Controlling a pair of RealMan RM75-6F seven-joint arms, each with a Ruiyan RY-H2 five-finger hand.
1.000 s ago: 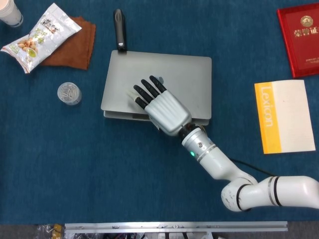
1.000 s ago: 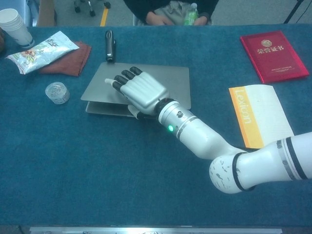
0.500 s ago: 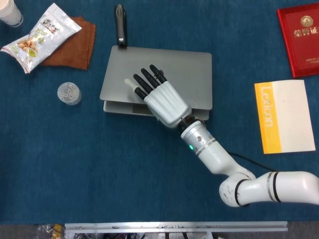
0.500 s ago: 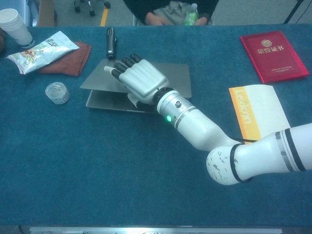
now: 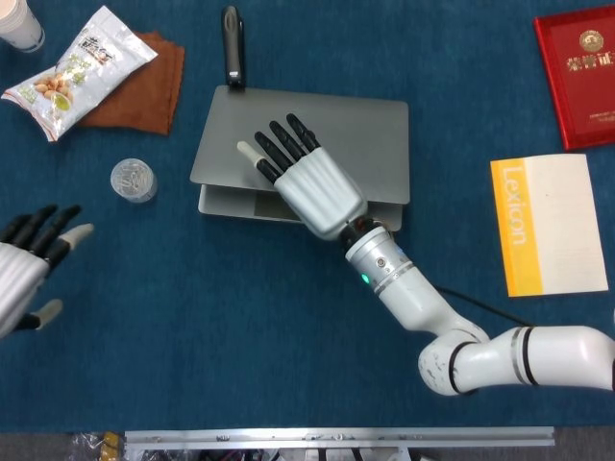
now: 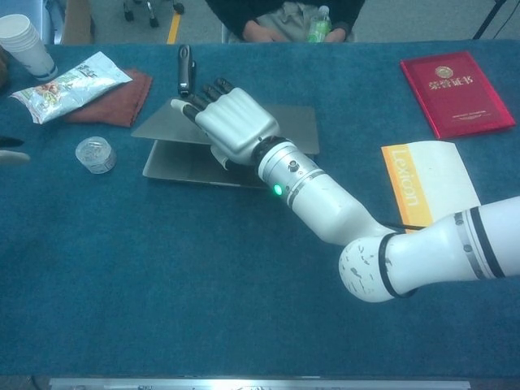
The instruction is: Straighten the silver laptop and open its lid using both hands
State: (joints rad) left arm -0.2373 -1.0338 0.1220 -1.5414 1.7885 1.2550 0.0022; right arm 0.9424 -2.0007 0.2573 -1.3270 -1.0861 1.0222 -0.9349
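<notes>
A table covered in blue cloth (image 5: 192,317) is seen. On it lie the silver laptop (image 5: 365,134), a black handled object (image 5: 231,48) touching its far edge, a snack packet (image 5: 82,67) on a brown cloth (image 5: 154,91), a small clear round container (image 5: 133,180), a white cup (image 5: 19,24), a yellow-and-white Lexicon book (image 5: 548,224) and a red booklet (image 5: 577,72).

"Lexicon" reads in white along the yellow spine band of the book (image 5: 548,224). Gold characters on the red booklet (image 5: 577,72): 荣誉证书.
</notes>
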